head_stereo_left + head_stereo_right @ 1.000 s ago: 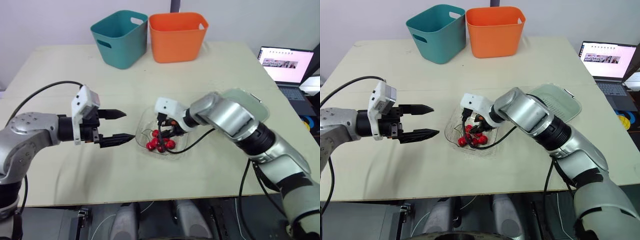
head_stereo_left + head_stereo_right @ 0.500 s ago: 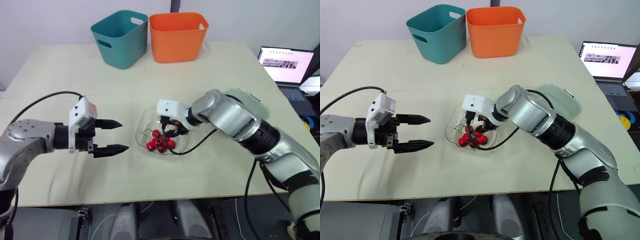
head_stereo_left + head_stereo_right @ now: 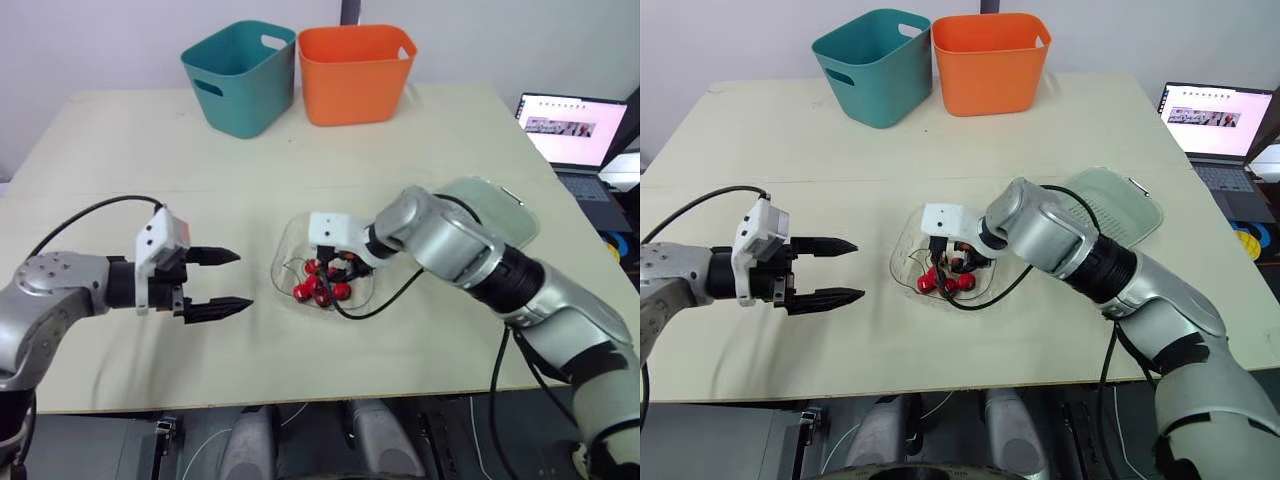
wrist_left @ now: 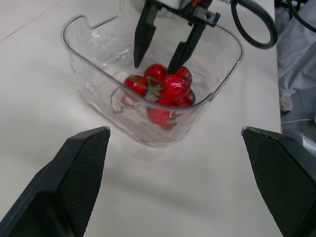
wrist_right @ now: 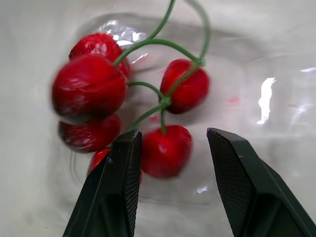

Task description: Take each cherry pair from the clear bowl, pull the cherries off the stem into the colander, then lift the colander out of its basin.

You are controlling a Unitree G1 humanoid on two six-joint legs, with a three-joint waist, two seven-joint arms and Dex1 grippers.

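Observation:
A clear bowl [image 3: 290, 240] stands mid-table and holds several red cherries [image 3: 318, 291] joined by green stems. My right gripper [image 3: 335, 270] reaches down into the bowl, open. In the right wrist view its fingers [image 5: 116, 187] straddle one cherry [image 5: 165, 150] at the end of a stem, with a gap only on the right side. My left gripper [image 3: 228, 280] hovers open over the table to the left of the bowl, pointing at it and well apart from it. A pale green colander set [image 3: 505, 205] sits to the right, partly hidden by my right arm.
A teal bin [image 3: 240, 75] and an orange bin [image 3: 355, 70] stand side by side at the table's far edge. A laptop [image 3: 570, 125] sits off the table's right side. Black cables trail from both wrists.
My left gripper has drawn back to the left, away from the bowl, still open. My right gripper has shifted slightly within the bowl, down toward the cherries.

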